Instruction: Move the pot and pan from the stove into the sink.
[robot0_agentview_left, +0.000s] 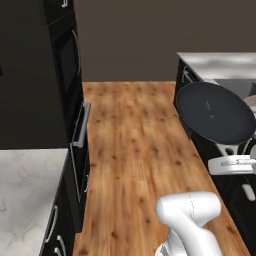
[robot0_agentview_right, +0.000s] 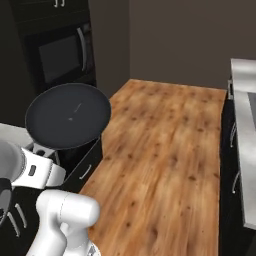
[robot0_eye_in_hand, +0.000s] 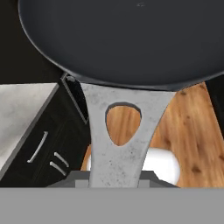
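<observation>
Carrying the pan (robot0_agentview_left: 215, 112) right now, and it's up in the air over the wooden floor (robot0_agentview_left: 135, 150) between the two runs of cabinets. From the hand view the tool (robot0_eye_in_hand: 114, 181) looks clenched on the grey handle (robot0_eye_in_hand: 120, 144), which runs straight down to 6 o'clock with the black bowl spreading across 12. Fingertips themselves show at the bottom edge, one on each side of the handle, so that grip is something I can see.

For doing this well, I'd say keep the pan level and swing slow, since a long handle held at its far end probably wants to twist. I can't make out the sink from here, so I'd want it in sight before lowering.

Room-wise, the floor lane is wide open. Tight spots are the marble surface (robot0_agentview_left: 215, 65) at 1 o'clock in the left base view and the dark oven (robot0_agentview_right: 60, 55) at 11 o'clock in the right base view, just past the rim.
</observation>
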